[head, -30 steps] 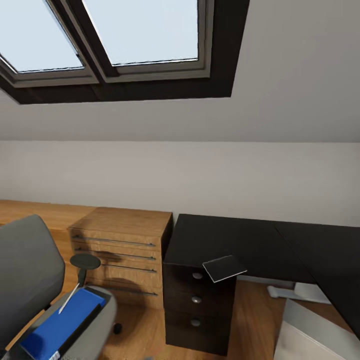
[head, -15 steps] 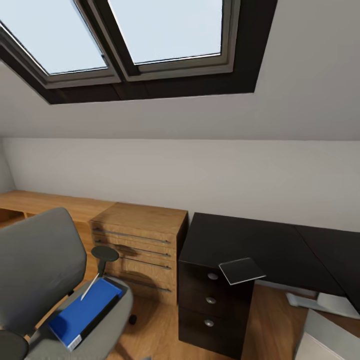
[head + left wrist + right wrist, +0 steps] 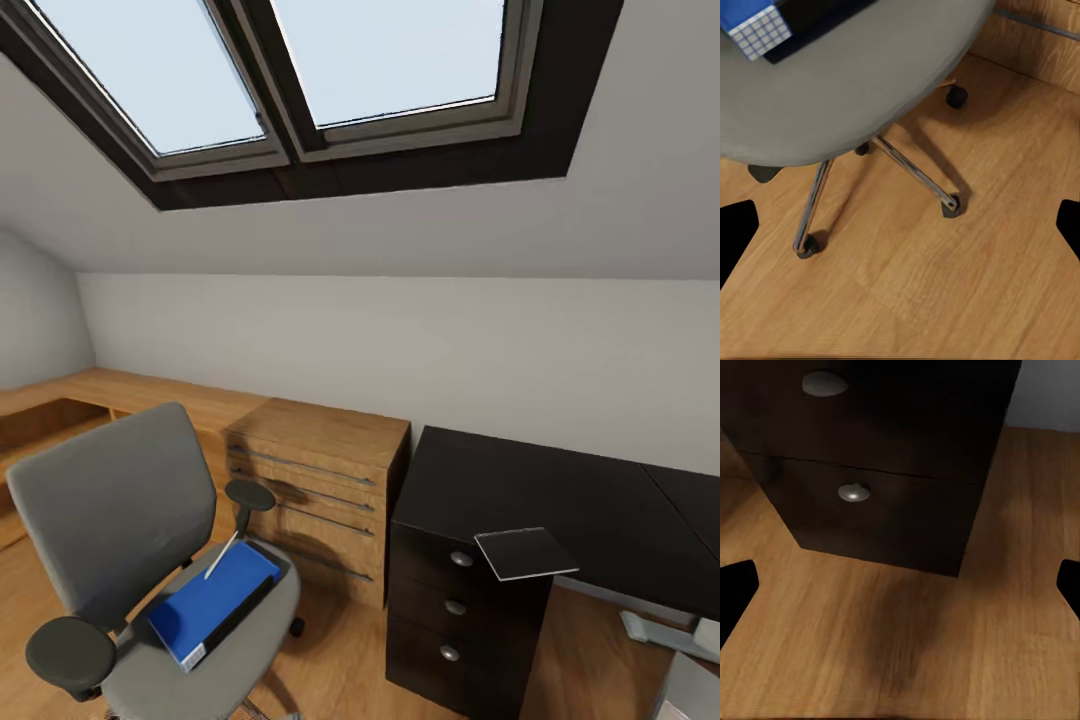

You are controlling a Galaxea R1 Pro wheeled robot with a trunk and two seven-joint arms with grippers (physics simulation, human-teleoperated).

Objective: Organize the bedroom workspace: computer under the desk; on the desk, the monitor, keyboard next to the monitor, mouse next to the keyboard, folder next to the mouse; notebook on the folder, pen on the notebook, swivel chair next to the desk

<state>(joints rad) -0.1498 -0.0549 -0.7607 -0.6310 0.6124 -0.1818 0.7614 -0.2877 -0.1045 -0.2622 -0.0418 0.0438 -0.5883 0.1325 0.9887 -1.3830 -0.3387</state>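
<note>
Grey swivel chair (image 3: 120, 510) stands on the wood floor (image 3: 330, 660) left of the black desk (image 3: 560, 500), apart from it, with a light wood cabinet (image 3: 320, 480) between them against the wall. Blue folder (image 3: 212, 603) lies flat on the chair seat, a thin white pen (image 3: 221, 555) resting on its far end. Black notebook (image 3: 525, 552) sits on the desk corner above the drawer pedestal (image 3: 455, 610), overhanging the edge. Left gripper (image 3: 900, 225) and right gripper (image 3: 900, 585): dark fingertips spread at frame edges, wide apart, nothing held, above floor. Chair base (image 3: 881, 169) shows in left wrist view.
</note>
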